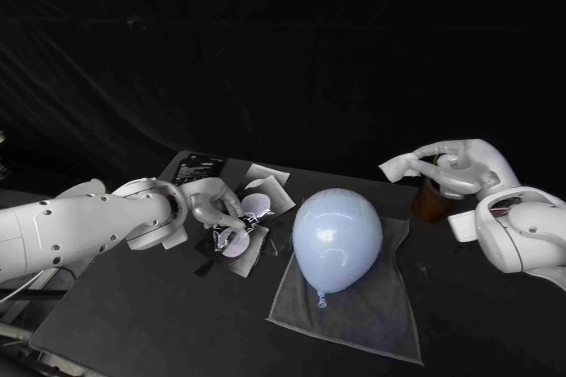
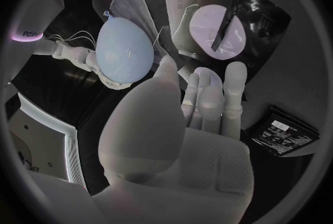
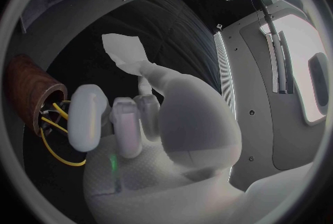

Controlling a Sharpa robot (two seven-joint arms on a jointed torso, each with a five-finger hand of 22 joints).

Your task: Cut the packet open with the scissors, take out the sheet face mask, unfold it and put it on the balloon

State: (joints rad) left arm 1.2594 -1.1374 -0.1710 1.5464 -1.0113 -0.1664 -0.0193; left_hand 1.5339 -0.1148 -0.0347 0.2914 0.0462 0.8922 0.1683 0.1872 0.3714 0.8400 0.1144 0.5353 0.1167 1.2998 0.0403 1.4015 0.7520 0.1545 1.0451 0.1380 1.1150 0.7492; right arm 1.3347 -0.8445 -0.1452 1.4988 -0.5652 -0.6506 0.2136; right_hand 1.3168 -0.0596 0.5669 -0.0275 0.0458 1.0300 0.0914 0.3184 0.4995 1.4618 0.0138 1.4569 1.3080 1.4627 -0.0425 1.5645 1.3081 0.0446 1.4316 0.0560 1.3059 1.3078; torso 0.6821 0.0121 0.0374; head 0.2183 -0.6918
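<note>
On black table point(image 1: 141, 311), grey cloth point(image 1: 354, 320) carries balloon point(image 1: 338, 240). Packet point(image 1: 240, 244) lies flat just left of cloth. Left hand point(image 1: 213, 207) over packet, fingers spread, grasping nothing. Right hand point(image 1: 458, 172), above brown cup point(image 1: 430, 204), pinches white piece point(image 1: 397, 168).

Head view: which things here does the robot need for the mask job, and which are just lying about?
Needed: balloon; packet; scissors, likely the yellow loops in the brown holder.

Lying about: grey cloth under the balloon; black card; white scrap pinched by the right hand.
</note>
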